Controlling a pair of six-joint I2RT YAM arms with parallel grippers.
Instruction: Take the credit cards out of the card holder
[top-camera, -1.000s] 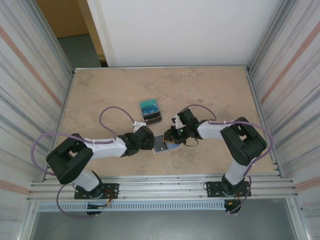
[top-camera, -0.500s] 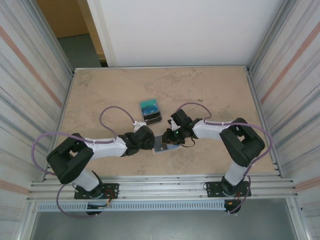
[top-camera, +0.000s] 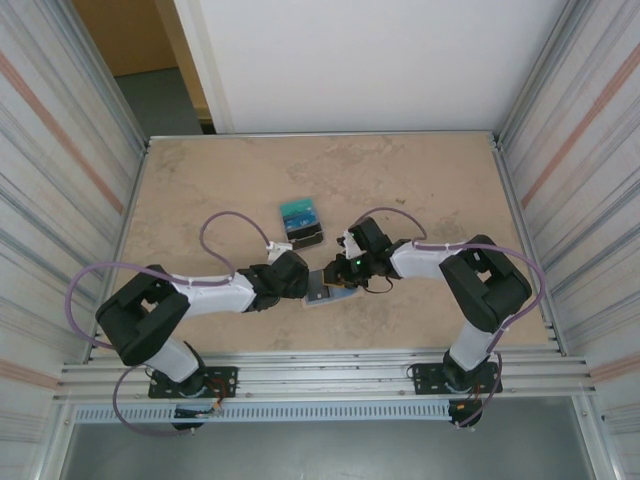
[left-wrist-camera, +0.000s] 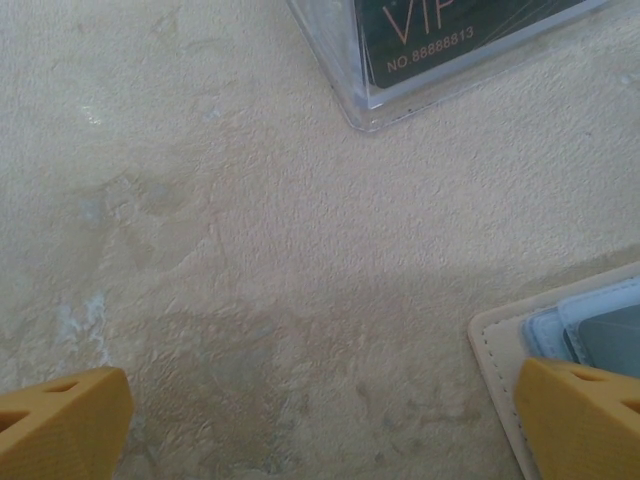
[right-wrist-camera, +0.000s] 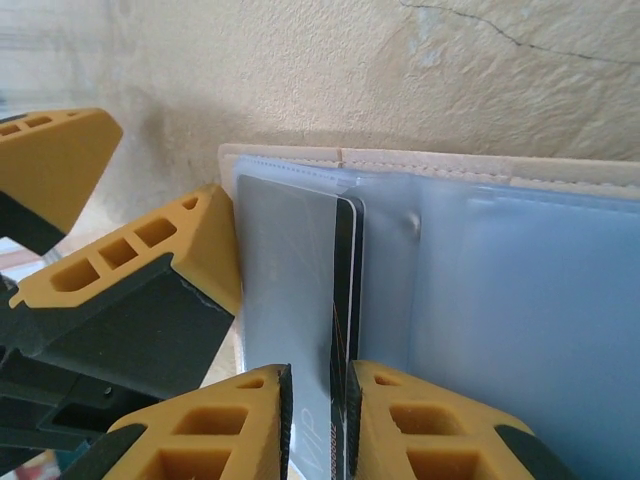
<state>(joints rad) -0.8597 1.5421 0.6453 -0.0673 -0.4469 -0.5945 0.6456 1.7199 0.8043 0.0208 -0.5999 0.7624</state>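
Observation:
The card holder (top-camera: 322, 293) lies open on the table between the two arms, pale blue inner face (right-wrist-camera: 520, 300) up, with its tan stitched corner (left-wrist-camera: 500, 350) showing in the left wrist view. A grey credit card (right-wrist-camera: 346, 290) with a black stripe lies flat in the holder's left pocket. My right gripper (right-wrist-camera: 320, 375) (top-camera: 338, 277) is over this card. Its jaws are narrow, with a slim gap between the pads. My left gripper (left-wrist-camera: 320, 430) (top-camera: 303, 284) is wide open at the holder's left edge, one of its fingers (right-wrist-camera: 150, 250) against that edge.
A clear case (left-wrist-camera: 345, 95) holding a dark VIP card (left-wrist-camera: 450, 40) sits just beyond the left gripper. In the top view this stack of teal and dark cards (top-camera: 302, 223) lies behind the holder. Metal side walls (top-camera: 90, 160) enclose the table.
The right gripper's jaws have stayed narrow over the flat card, and its wrist shifted slightly. The left arm and the card holder have stayed put.

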